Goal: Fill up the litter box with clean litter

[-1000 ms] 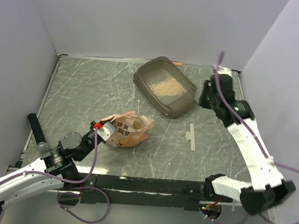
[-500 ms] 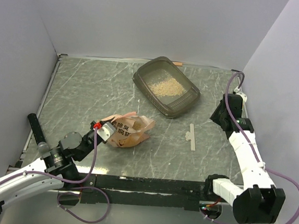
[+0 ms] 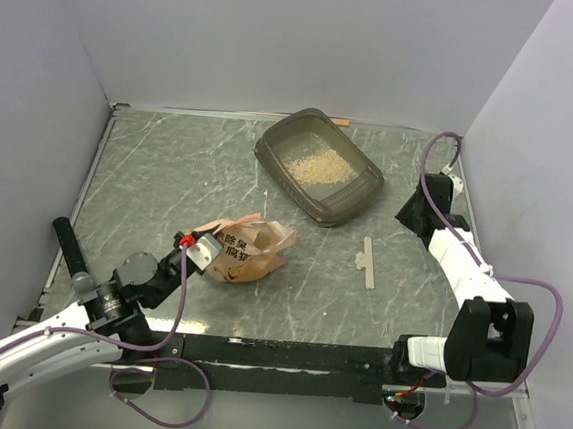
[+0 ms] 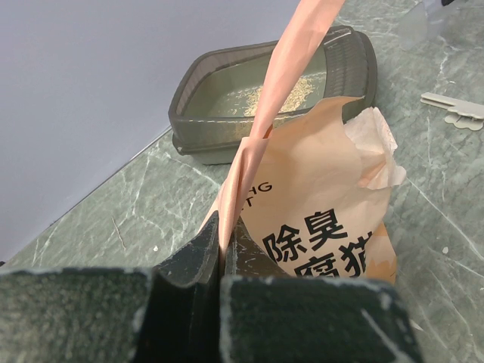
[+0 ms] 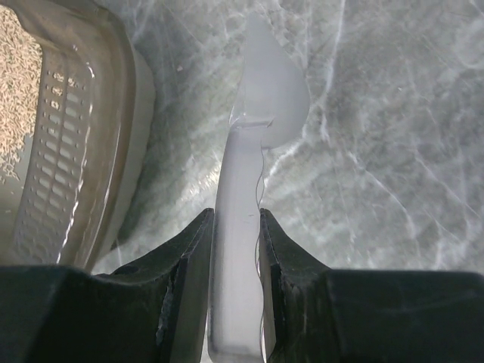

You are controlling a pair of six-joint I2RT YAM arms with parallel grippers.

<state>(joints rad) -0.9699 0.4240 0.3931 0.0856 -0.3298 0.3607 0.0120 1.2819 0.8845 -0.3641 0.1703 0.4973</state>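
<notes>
The litter box (image 3: 359,193) stands at the back middle of the table, with a thin patch of clean litter (image 3: 316,165) inside. My left gripper (image 3: 195,249) is shut on the edge of the orange-pink printed bag (image 3: 248,248), which stands on the table. The left wrist view shows the jaws (image 4: 225,227) pinching the bag (image 4: 325,219), with the litter box (image 4: 219,136) and litter (image 4: 291,91) behind. My right gripper (image 3: 407,210) is to the right of the box. It is shut (image 5: 236,219) on a clear plastic spoon (image 5: 261,98), beside the box rim (image 5: 121,98).
A white strip (image 3: 367,262) lies on the table between the bag and my right arm, and it also shows in the left wrist view (image 4: 457,110). Walls close in the table on the left, back and right.
My right arm has drawn back from beside the litter box, toward the right wall and lower down, still holding the spoon. The left arm and the bag have not moved.
</notes>
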